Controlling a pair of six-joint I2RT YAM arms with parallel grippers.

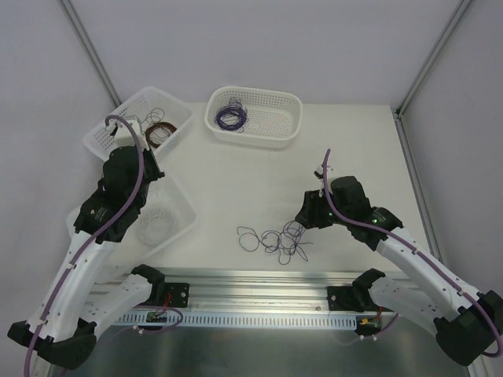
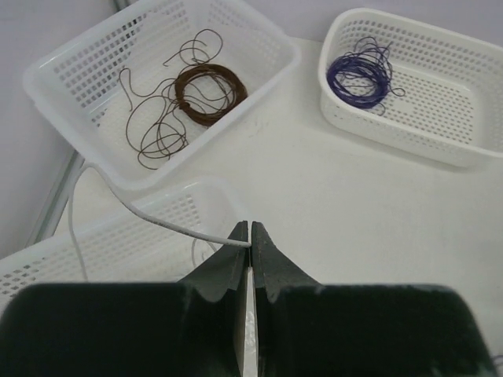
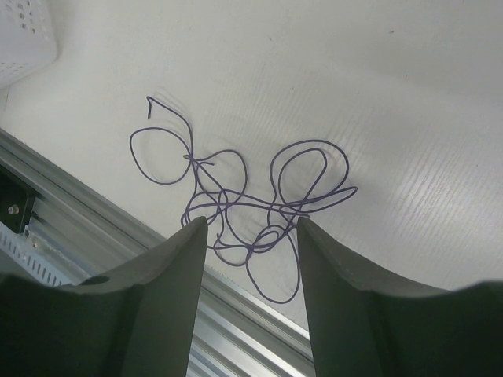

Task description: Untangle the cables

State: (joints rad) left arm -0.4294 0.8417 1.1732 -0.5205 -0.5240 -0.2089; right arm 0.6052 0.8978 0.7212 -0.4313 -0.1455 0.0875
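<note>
White tabletop (image 1: 236, 181) by the near rail carries your loose purple cable (image 3: 236, 196), sprawled in scribbly loops. Your right gripper (image 3: 251, 224) hangs just over it, jaws apart. Your left gripper (image 2: 250, 236) is closed, seemingly pinching a whitish cable (image 2: 157, 220) above the near basket (image 2: 47, 267). Brown cables (image 2: 196, 90) lie in the far-left basket (image 2: 71, 86), more purple cables (image 2: 357, 75) in the far-right basket (image 2: 448, 102).
</note>
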